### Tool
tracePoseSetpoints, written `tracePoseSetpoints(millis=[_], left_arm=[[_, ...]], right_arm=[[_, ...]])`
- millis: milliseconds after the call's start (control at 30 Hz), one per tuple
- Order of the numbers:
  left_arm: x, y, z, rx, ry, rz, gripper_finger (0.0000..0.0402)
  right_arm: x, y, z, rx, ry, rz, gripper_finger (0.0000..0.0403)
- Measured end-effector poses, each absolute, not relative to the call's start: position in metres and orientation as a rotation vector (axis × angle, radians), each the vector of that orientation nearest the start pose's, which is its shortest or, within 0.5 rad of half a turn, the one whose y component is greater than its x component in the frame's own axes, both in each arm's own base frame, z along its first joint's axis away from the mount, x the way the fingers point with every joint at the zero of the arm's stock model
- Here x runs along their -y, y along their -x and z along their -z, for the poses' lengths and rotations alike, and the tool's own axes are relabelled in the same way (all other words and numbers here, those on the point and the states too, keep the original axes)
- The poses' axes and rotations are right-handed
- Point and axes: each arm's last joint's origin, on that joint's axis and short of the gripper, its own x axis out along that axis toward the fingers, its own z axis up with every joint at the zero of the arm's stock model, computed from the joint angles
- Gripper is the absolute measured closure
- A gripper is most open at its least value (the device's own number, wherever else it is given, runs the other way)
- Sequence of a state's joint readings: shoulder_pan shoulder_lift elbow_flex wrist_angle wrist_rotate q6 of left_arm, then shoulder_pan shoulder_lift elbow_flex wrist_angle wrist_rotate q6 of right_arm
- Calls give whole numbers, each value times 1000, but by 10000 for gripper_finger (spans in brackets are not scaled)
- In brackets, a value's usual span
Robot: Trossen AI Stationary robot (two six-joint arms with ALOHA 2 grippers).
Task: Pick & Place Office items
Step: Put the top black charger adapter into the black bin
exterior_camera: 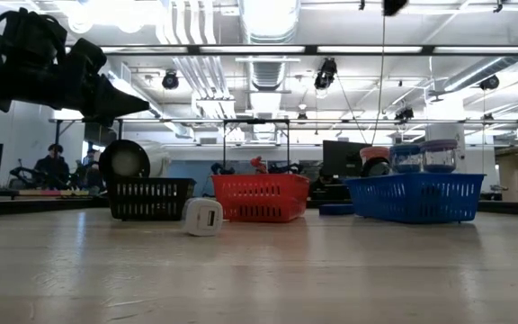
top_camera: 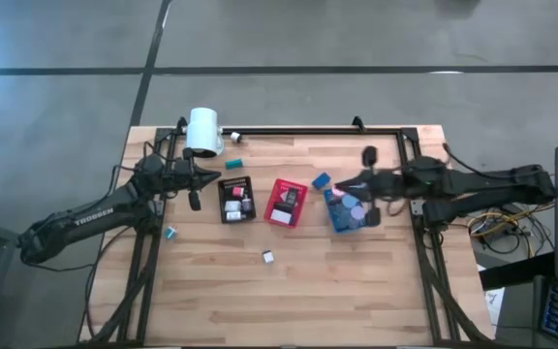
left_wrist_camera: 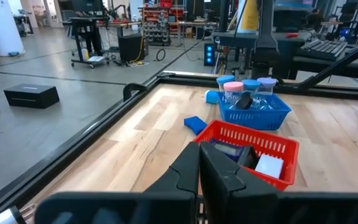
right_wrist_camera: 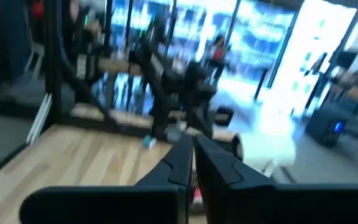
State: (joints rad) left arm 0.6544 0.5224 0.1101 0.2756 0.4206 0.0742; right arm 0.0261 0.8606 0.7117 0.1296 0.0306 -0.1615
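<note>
The right gripper (top_camera: 342, 184) is hanging over the far edge of the blue tray (top_camera: 340, 222), its jaws pressed together with nothing visibly between them. The left gripper (top_camera: 213, 175) is waiting above the bench (top_camera: 356, 291) just beside the black tray (top_camera: 224, 212), its jaws likewise pressed together and pinching nothing.

Most office items are sitting in the trays: round caps (left_wrist_camera: 244, 86) in the blue one, a white block (left_wrist_camera: 268, 166) in the red tray (top_camera: 273, 219). Several are lying loose: a white piece (top_camera: 268, 256) in front of the trays, a blue bit (top_camera: 321, 180) by the blue tray, teal bits (top_camera: 170, 233) near the left arm.

The risks, as I judge them: the right arm is working close to the blue tray, so a low sweep could be nudging it or tipping the stacked caps out. With both jaws shut, any descent onto a small piece would be pushing it away rather than gripping it. The white cylinder (top_camera: 203, 131) could be rolling if the left arm brushes it.
</note>
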Motion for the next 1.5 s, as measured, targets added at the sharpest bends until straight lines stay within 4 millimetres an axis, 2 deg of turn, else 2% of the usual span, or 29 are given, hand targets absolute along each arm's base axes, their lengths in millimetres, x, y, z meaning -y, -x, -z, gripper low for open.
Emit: tracePoseSetpoints(millis=[167, 267, 500, 600, 733, 867, 1033, 1167, 1300, 1433, 1500], left_arm=[[-71, -113, -179, -126, -10, -228, 383], [-71, -113, -179, -128, -23, -227, 383], [-72, -113, -179, -127, -22, -229, 383], [-75, -113, -183, -133, 57, -322, 384], [-81, -118, -213, -172, 87, -404, 397], [-91, -130, -253, -204, 41, -433, 393], [-109, -153, -314, -185, -115, -466, 393], [-130, -178, -347, -328, -210, -475, 398], [-159, -207, -358, -617, -289, -476, 395], [-184, -237, -353, -865, -319, -375, 394], [-195, -249, -349, -925, -311, -296, 395]], right_arm=[[-3, -166, -285, 190, 158, 47, 390], [0, -155, -259, 192, 159, 78, 390], [5, -136, -228, 194, 157, 163, 390], [5, -131, -224, 212, 170, 166, 390], [5, -129, -217, 202, 195, 168, 390], [5, -129, -214, 192, 206, 168, 390], [5, -130, -215, 188, 206, 168, 390], [5, -130, -213, 181, 207, 161, 390], [5, -129, -213, 187, 149, 168, 390], [6, -127, -213, 192, 80, 182, 390], [6, -125, -210, 146, 52, 178, 390]])
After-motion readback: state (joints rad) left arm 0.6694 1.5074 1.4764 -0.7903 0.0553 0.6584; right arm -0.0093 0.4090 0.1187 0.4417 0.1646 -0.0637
